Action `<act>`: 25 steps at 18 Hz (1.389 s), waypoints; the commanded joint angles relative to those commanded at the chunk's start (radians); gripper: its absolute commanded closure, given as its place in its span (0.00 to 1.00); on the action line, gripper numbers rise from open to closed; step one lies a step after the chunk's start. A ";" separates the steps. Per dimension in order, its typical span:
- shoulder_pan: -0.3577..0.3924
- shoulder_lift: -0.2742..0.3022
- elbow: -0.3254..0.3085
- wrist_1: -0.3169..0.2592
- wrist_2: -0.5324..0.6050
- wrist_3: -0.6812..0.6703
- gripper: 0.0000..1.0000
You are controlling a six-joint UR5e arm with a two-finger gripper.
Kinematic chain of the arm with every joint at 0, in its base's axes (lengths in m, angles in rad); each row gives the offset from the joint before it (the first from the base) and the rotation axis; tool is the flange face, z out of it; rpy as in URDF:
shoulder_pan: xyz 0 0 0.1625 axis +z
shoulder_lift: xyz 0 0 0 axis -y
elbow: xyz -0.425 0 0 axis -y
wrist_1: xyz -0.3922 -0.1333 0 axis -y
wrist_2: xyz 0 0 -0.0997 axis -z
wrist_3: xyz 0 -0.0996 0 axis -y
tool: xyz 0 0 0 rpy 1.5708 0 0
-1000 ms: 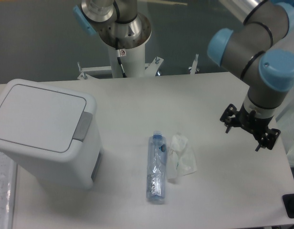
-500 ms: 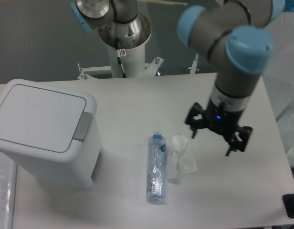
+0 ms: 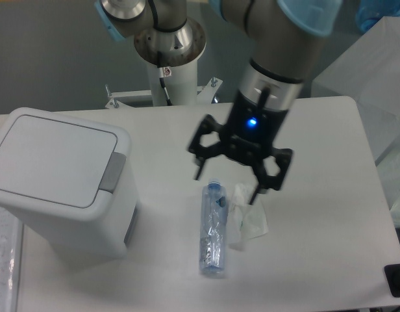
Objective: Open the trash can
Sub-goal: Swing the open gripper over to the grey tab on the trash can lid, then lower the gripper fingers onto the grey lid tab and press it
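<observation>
Two fingers of the gripper spread wide, empty, above the plastic bottle and crumpled wrapper mid-bench. At the bench's left edge sits the trash can, lid shut. Descending here risks striking the bottle; the grey latch lies well apart.

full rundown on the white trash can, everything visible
The large boxy white plastic trash can stands upright at the table's left side, its left edge cut by the frame. Rounded corners, a flat lid lying shut, and a grey push-button latch on the lid's right edge. A greyish panel shows low on its right wall. Nothing touches it; the open gripper is off to its right.
</observation>
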 joint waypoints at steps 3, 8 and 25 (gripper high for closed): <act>-0.008 0.037 -0.058 0.104 -0.011 -0.080 0.00; -0.046 0.061 -0.109 0.141 -0.016 -0.140 0.00; -0.072 0.121 -0.321 0.310 0.158 -0.010 0.00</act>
